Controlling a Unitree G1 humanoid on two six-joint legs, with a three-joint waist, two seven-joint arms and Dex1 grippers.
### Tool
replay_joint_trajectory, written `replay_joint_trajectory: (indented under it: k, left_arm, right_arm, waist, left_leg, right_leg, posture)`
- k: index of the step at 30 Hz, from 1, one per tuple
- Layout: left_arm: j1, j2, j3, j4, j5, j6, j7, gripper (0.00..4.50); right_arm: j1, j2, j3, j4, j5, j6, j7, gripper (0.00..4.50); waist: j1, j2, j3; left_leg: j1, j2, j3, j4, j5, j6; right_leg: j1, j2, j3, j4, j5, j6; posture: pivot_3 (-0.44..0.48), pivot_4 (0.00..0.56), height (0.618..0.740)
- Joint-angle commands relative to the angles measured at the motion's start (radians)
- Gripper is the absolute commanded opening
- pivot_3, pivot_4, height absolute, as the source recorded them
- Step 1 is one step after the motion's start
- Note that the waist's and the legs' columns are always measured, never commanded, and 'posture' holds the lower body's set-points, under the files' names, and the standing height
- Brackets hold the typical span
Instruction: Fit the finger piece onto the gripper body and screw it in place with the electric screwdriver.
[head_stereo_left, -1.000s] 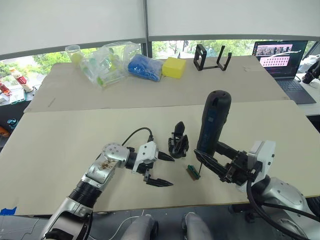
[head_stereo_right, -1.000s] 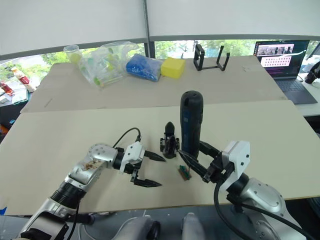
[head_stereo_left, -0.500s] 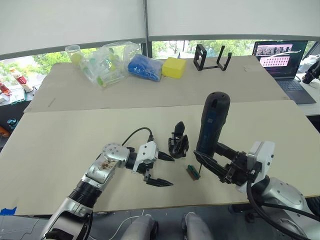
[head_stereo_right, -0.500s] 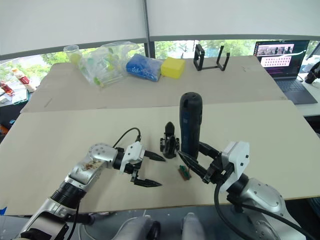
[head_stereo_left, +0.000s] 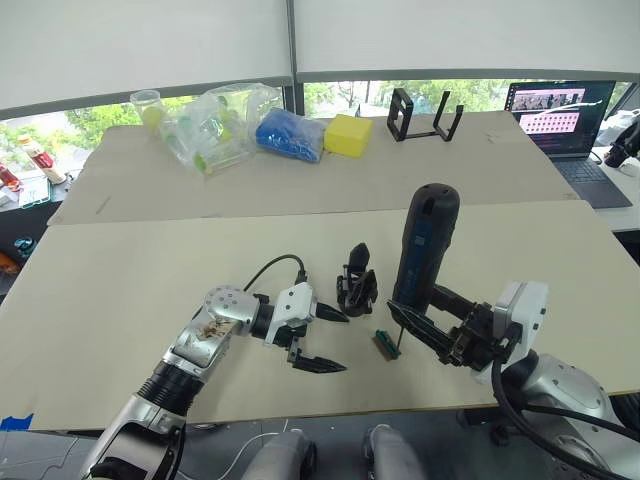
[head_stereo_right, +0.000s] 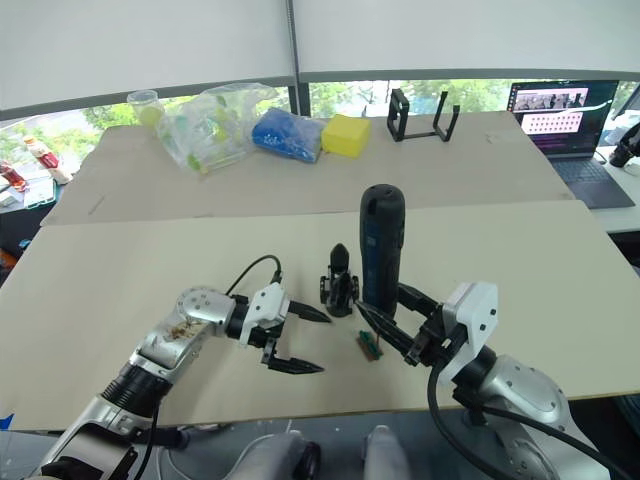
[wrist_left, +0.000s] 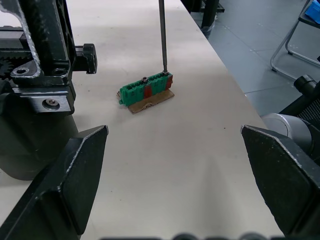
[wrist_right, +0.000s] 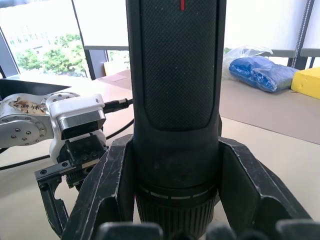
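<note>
Right fingers: the right gripper (head_stereo_left: 425, 322) has its two black fingers (wrist_right: 107, 192) closed around the lower barrel of the electric screwdriver (head_stereo_left: 423, 243), one on each side, touching it.
Left fingers: the left gripper (head_stereo_left: 327, 338) is spread wide with nothing between its tips; one finger (head_stereo_left: 331, 314) points toward the gripper body, the other (head_stereo_left: 320, 364) sits nearer the table's front edge.
Electric screwdriver: held nearly upright, rounded end up, leaning slightly; its thin metal bit (wrist_left: 162, 35) comes down onto one end of the green block.
Green block: a small teal-green connector block (wrist_left: 146, 90) with red sections on a brown backing, lying flat on the table near the front edge, between the two grippers.
Gripper body: small black assembly (head_stereo_left: 356, 285) standing on the table just behind the green block and just beside the left gripper, one pointed finger sticking up; it is not held.
Finger piece: I cannot tell whether it is a separate part anywhere here.
Table: pale beige top (head_stereo_left: 120, 280), a second one butted behind it.
Far table, left part: clear plastic bags (head_stereo_left: 215, 125), a blue bundle (head_stereo_left: 290, 135), a yellow block (head_stereo_left: 347, 134).
Far table, middle: a black open frame stand (head_stereo_left: 424, 115).
Far right corner: an open laptop (head_stereo_left: 562, 113).
</note>
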Motion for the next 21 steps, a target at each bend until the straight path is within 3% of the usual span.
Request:
replay_joint_trajectory:
  k: [1, 21]
  left_arm:
    - [-0.002, 0.006, 0.018, -0.035, -0.017, -0.004, 0.001, 4.5]
    - [0.012, 0.035, 0.04, -0.053, -0.039, 0.028, 0.004, 4.5]
  right_arm:
    - [-0.017, 0.003, -0.006, -0.031, 0.001, -0.054, 0.011, 1.91]
    - [0.0, 0.017, -0.004, -0.053, -0.021, -0.091, 0.018, 1.91]
  waist:
    - [0.0, 0.0, 0.0]
    - [0.0, 0.0, 0.0]
  left_leg:
    - [0.0, 0.0, 0.0, 0.0, 0.0, 0.0]
    - [0.0, 0.0, 0.0, 0.0, 0.0, 0.0]
  right_leg:
    - [0.0, 0.0, 0.0, 0.0, 0.0, 0.0]
    - [0.0, 0.0, 0.0, 0.0, 0.0, 0.0]
  posture:
    - [0.0, 0.15, 0.74]
    - [0.0, 0.15, 0.74]
